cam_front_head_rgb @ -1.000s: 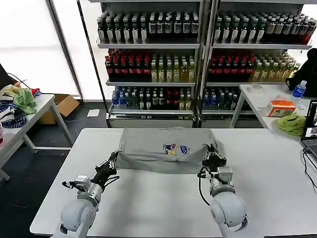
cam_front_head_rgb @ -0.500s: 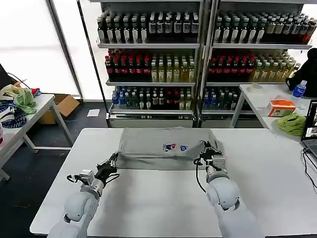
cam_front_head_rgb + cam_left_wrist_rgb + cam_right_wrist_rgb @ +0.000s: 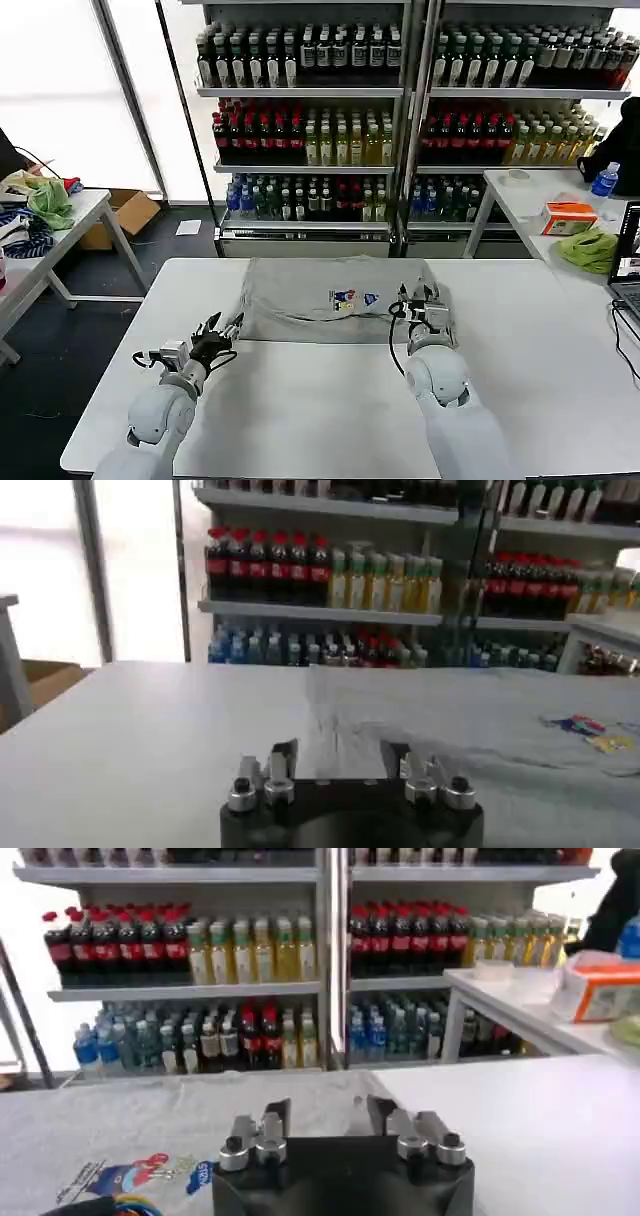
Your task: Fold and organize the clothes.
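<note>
1. One shirt (image 3: 335,297) on the white table (image 3: 300,400), folded into a rough rectangle at the far middle, small print facing up.
2. Two grippers. Left gripper (image 3: 222,331) sits on bare table just off the shirt's near-left corner, fingers spread, nothing in them.
3. Right gripper (image 3: 421,297) is over the shirt's right edge, fingers apart, not pinching cloth.
4. Lots of open tabletop toward the near edge and on both sides of the shirt.

Both arms are rounded pale grey shells ending in black grippers, left (image 3: 222,330) and right (image 3: 416,296). Black cables loop behind the jaws. Silver screws stud each black wrist block.
</note>
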Controlling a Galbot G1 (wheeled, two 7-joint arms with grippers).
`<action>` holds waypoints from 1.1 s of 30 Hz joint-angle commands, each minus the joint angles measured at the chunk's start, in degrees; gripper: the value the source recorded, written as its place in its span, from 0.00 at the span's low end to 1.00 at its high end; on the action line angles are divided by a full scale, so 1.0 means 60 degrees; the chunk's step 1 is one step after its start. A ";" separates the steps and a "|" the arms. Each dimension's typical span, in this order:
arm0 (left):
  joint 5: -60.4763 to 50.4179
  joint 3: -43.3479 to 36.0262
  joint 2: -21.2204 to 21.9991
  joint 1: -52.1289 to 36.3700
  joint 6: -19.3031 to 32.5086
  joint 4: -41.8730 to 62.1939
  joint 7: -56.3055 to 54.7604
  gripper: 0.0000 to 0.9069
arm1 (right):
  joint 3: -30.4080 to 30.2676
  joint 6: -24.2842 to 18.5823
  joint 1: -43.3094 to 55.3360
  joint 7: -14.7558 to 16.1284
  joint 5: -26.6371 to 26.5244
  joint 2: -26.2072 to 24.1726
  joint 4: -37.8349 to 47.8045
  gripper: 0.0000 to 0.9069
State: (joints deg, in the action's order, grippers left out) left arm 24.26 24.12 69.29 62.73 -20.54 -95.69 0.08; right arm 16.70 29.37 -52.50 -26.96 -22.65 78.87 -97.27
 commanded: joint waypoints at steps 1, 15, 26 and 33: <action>-0.0219 0.0044 -0.0037 0.0339 -0.0129 -0.0574 -0.0051 1.00 | 0.0051 0.0062 -0.0660 -0.0622 -0.0115 -0.0218 -0.0781 1.00; -0.0666 0.0105 -0.0427 0.0661 -0.0185 -0.0921 -0.0241 1.00 | 0.0442 0.0642 -0.1944 -0.0682 0.0256 -0.0829 -0.1435 1.00; -0.0781 -0.0100 -0.0480 0.0545 -0.0155 -0.0570 -0.0212 1.00 | 0.0496 0.0639 -0.1979 -0.0693 0.0315 -0.0693 -0.1052 1.00; -0.0822 -0.0275 -0.0459 0.0403 -0.0159 -0.0308 -0.0141 1.00 | 0.0540 0.0635 -0.1979 -0.0691 0.0319 -0.0663 -0.0930 1.00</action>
State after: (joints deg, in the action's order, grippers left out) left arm 19.73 23.14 66.71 65.51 -21.44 -98.80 -0.94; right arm 19.85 32.94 -63.69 -30.87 -20.88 75.05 -103.15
